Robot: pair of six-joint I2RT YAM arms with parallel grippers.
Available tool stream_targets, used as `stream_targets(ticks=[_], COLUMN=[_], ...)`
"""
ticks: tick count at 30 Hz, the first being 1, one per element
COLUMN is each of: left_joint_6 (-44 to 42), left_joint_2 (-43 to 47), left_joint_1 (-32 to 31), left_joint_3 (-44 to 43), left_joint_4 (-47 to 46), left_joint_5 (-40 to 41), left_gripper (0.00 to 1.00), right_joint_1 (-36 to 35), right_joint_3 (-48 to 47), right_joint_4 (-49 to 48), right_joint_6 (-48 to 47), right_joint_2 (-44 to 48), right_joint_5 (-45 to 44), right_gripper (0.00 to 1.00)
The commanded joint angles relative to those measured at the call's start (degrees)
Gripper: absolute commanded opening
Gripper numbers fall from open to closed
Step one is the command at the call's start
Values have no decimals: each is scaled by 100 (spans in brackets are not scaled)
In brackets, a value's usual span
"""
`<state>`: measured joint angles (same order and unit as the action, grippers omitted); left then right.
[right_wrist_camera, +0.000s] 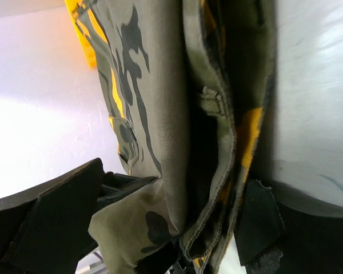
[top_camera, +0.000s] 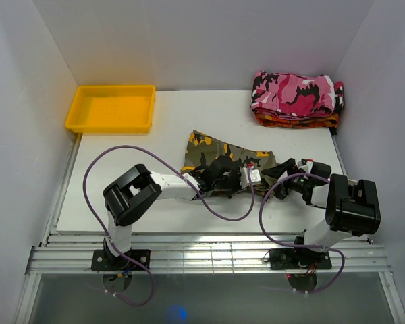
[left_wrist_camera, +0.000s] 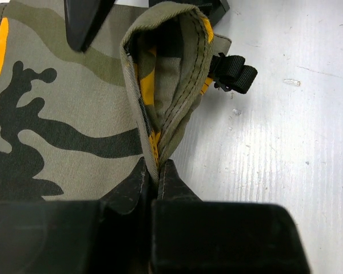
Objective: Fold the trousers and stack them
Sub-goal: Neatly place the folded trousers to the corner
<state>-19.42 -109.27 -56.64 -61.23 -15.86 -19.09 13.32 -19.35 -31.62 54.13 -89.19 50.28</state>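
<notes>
Trousers (top_camera: 219,150) lie pinched at a fold by the left gripper (left_wrist_camera: 158,171), the right gripper (right_wrist_camera: 177,194) spread wide around them.

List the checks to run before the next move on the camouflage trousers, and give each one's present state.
1. Left end effector pinching a folded edge of the trousers: ok.
2. Right end effector clamped on the cloth: not ok; its jaws stand wide with cloth between them.
3. Black strap lying free on the table, not caught in the pinch: ok.
4. Folded pile at the far right apart from the trousers: ok.
5. Yellow tray out of the way: ok.
6. Lower layers lying smooth: cannot tell.
</notes>
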Motion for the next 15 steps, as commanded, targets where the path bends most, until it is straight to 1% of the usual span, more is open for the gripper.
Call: stream_targets(ticks=[1, 3, 6, 8, 9, 10, 11, 12, 13, 14, 15], left_joint_6=[44, 61, 87, 52, 44, -9, -35, -44, -18, 43, 104], left_joint_2=[460, 416, 468, 538, 634, 696, 758, 898, 969, 1048, 1127], left_joint_1=[-5, -5, -5, -5, -5, -13, -22, -31, -31, -31, -22], left_joint_3=[-46, -82, -91, 23, 76, 172, 234, 287, 339, 349, 349], left_joint_4=[-207, -225, -277, -321, -348, -348, -348, -339, -313, -234, 36], left_joint_5=[-165, -183, -174, -174, -156, -165, -156, -78, -16, 54, 255], left_gripper=[0, 0, 0, 0, 0, 0, 5, 12, 20, 34, 39], right_joint_1=[-330, -497, -541, -559, -576, -594, -664, -716, -787, -918, -980], right_joint_3=[99, -41, -489, -848, -990, -1131, -1515, -1771, -2061, -2359, -2911], right_joint_4=[-275, -214, 155, 435, 541, 629, 970, 1312, 1707, 2103, 2742], right_joint_6=[89, -7, -253, -464, -534, -709, -902, -1130, -1402, -1936, -2211], right_joint_2=[7, -63, -248, -310, -327, -371, -397, -459, -494, -529, -564], right_joint_5=[-106, -124, -89, -106, -98, -89, -71, -106, -167, -281, -343], right_gripper=[90, 90, 90, 99, 79, 66, 38, 26, 16, 10, 8])
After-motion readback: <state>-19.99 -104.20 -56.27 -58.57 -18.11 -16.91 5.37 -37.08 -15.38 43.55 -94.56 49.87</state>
